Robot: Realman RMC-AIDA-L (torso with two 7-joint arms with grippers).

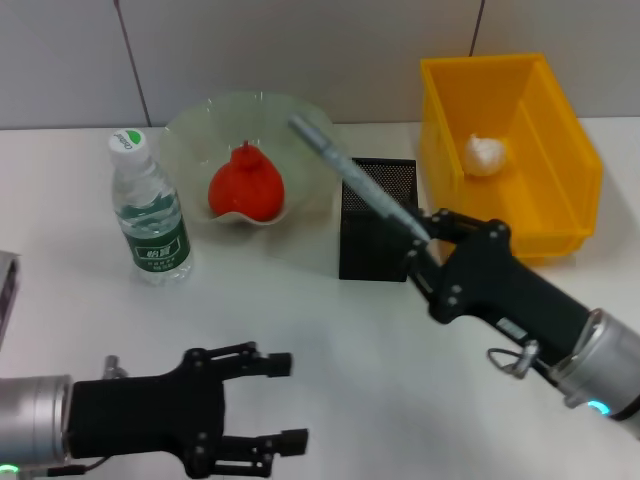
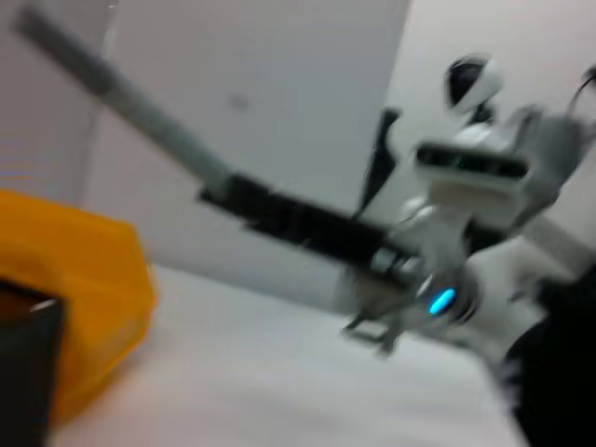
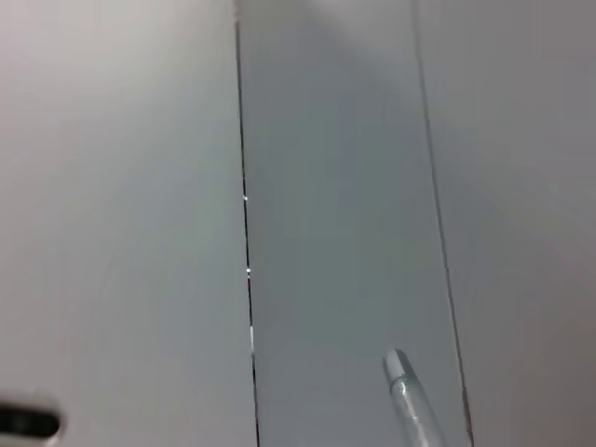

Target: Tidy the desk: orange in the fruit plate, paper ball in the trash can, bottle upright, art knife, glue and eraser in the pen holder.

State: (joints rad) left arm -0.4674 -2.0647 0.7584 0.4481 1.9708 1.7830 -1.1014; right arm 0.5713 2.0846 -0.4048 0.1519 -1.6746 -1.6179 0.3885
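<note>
From the head camera I see my right gripper [image 1: 428, 243] over the near right part of the desk [image 1: 330, 330], fingers clamped on a long grey art knife [image 1: 355, 180]. The knife slants up and away, crossing above the pen holder [image 1: 375, 235], its far tip over the rim of the fruit plate [image 1: 200, 125]. The orange [image 1: 245, 188] sits inside that plate. The bottle [image 1: 148, 210] stands upright to the plate's left. The paper ball [image 1: 484, 154] lies inside the trash can [image 1: 510, 150], which stands just right of the pen holder. My left gripper [image 1: 285, 400] hangs low over the near left of the desk, its 2 fingers spread wide apart with nothing between them.

My left wrist camera is blurred: it shows the right arm [image 2: 438, 270] across the desk with the knife [image 2: 121, 93] sticking out of it at a slant, plus a corner of the trash can [image 2: 84, 270] and an edge of the pen holder [image 2: 28, 372].

My right wrist camera gives me mostly the wall [image 3: 121, 186], with only the knife's tip [image 3: 410, 391] poking in; I cannot see the fingers there.
</note>
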